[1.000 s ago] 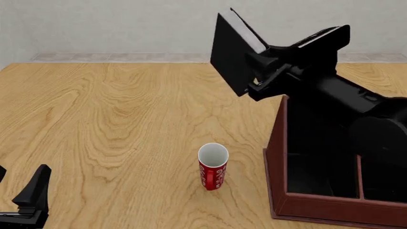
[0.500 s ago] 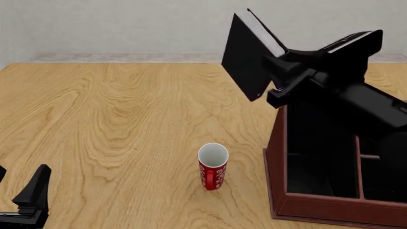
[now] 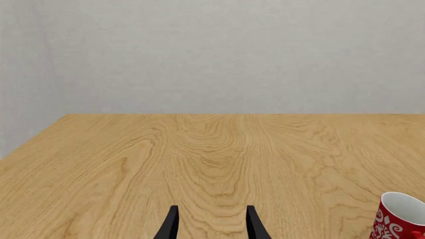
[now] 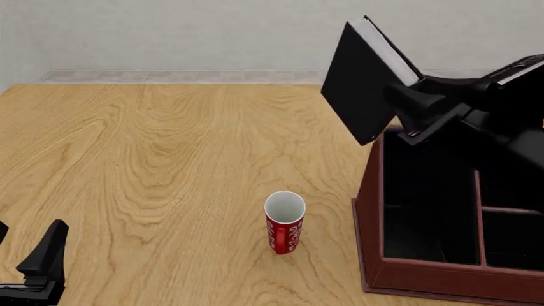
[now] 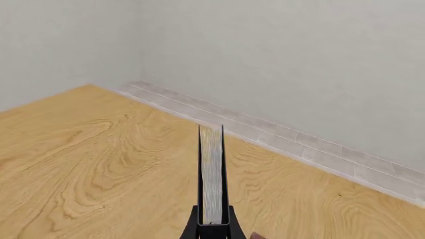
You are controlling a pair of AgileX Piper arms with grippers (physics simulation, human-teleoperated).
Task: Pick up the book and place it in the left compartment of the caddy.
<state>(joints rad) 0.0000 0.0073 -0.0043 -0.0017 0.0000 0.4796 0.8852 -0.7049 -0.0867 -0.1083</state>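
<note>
Presently, front view: book (image 4: 364, 86), black cover with pale page edge, held aloft at about 1 o'clock, tilted with its top leaning toward 11 o'clock, clear of the desk (image 4: 153, 159); right gripper (image 4: 418, 109) clenched on its lower right portion. Caddy (image 4: 374, 210), reddish-brown with black lining, at 3 to 4 o'clock; the book's lower corner hangs just above the far rim of the left compartment (image 4: 425, 204), not inside it. Red-and-white mug (image 4: 285, 223), upright, near centre toward 6 o'clock, just beside the caddy's left wall, not touching. Left gripper (image 4: 38, 264) at 8 o'clock, low over the desk, well apart from all items. Left wrist view: left gripper (image 3: 210, 224) with fingers spread, grasping nothing; bare desk (image 3: 219, 159) ahead; mug (image 3: 400, 216) at the picture's edge. Right wrist view: book (image 5: 212, 174) seen edge-on, page edge between two black covers, pinched at its base by the right gripper (image 5: 212, 230); desk (image 5: 86, 164) and wall skirting (image 5: 285, 139) beyond.
</note>
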